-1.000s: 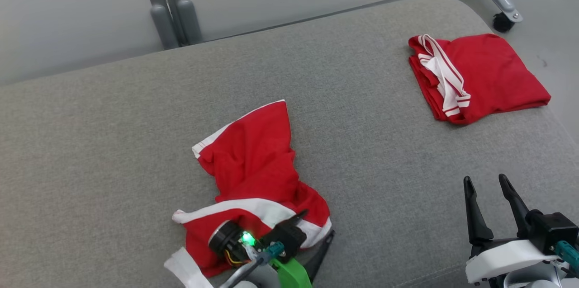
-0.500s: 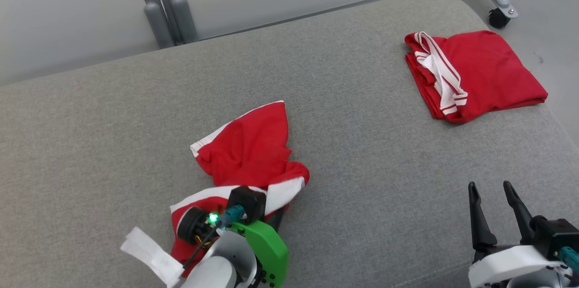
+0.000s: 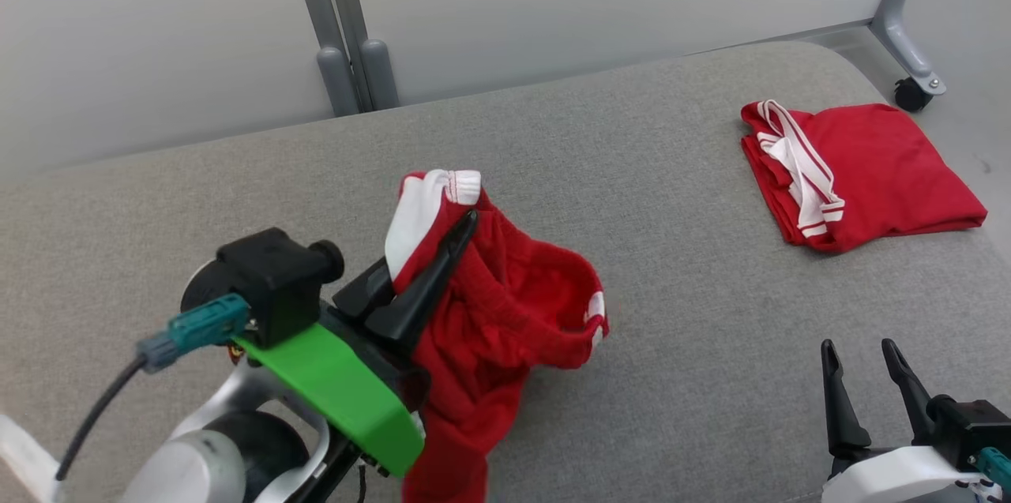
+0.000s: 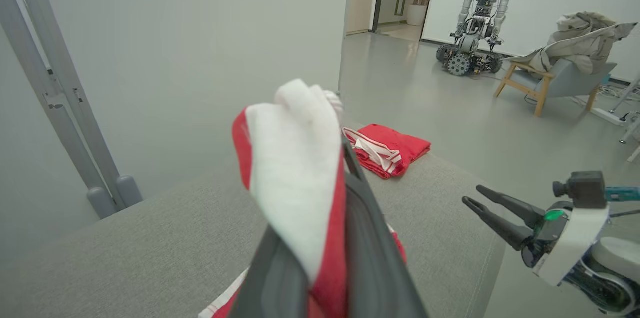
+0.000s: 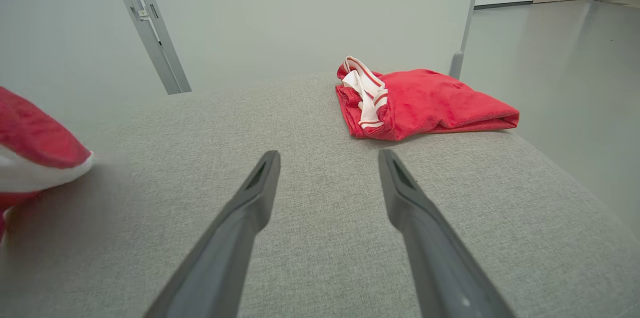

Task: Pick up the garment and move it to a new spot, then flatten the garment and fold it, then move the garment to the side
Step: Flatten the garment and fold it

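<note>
Count 2: crumpled garment (image 3: 505, 305) clamped in left gripper (image 3: 471, 217); folded garment (image 3: 877, 163) lies apart; right gripper (image 3: 858, 347) spread.

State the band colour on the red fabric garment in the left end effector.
White band, on the crumpled red fabric garment; the left wrist view shows it best.

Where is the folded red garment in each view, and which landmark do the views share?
Head view: folded red garment upper right.
Left wrist view: garment just right of centre.
Right wrist view: garment above centre, slightly right.
Shared landmark: grey upright post.
</note>
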You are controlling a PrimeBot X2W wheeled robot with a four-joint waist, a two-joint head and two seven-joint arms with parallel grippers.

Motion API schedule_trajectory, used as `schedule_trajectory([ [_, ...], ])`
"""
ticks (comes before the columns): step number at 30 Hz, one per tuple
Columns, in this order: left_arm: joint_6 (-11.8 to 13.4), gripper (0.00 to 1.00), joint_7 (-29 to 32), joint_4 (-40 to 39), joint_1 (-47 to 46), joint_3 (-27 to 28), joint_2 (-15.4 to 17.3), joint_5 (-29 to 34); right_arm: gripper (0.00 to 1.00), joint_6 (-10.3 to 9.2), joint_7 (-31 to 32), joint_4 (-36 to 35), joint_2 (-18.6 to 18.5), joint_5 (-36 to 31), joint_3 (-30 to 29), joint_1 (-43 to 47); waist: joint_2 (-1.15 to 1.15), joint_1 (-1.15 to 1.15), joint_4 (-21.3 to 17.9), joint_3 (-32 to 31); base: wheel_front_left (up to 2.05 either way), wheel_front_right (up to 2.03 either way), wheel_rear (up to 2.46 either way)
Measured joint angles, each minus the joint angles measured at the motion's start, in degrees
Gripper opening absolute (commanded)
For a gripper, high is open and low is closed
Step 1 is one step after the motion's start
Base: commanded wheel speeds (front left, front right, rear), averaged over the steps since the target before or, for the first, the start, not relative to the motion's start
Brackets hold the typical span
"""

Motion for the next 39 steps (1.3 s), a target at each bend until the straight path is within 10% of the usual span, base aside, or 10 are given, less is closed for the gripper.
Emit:
schedule_trajectory([
  [12,4.0,0.00,13.2,-10.8,-1.5,6.9,2.1,-18.9,1.00,0.00,0.0,0.2,0.8,0.6,0.5,-0.1,0.00,0.00,-1.9,0.1,0.00,0.00,0.00],
  [19,3.8,0.00,13.8,7.0,-9.9,10.2,2.4,-20.5,1.00,0.00,0.0,0.3,0.7,1.1,1.9,-3.5,0.00,0.00,-3.5,3.6,0.00,0.00,0.00],
  [31,-2.9,0.00,-1.1,41.5,-31.1,8.9,5.4,-4.1,1.00,0.01,0.0,1.0,1.7,2.9,4.2,-10.5,0.00,0.00,-8.6,14.3,0.00,0.00,0.00],
  [37,-4.8,1.00,-9.2,53.4,-35.3,6.2,5.9,-0.2,1.00,0.01,0.0,1.4,2.5,3.6,4.5,-11.9,0.00,0.01,-11.5,19.7,0.00,0.00,0.00],
  [39,-4.8,1.00,-10.9,56.7,-35.8,6.2,6.2,0.5,1.00,0.01,0.0,1.5,2.6,3.6,4.4,-12.1,0.00,0.00,-12.3,20.9,0.00,0.00,0.00],
])
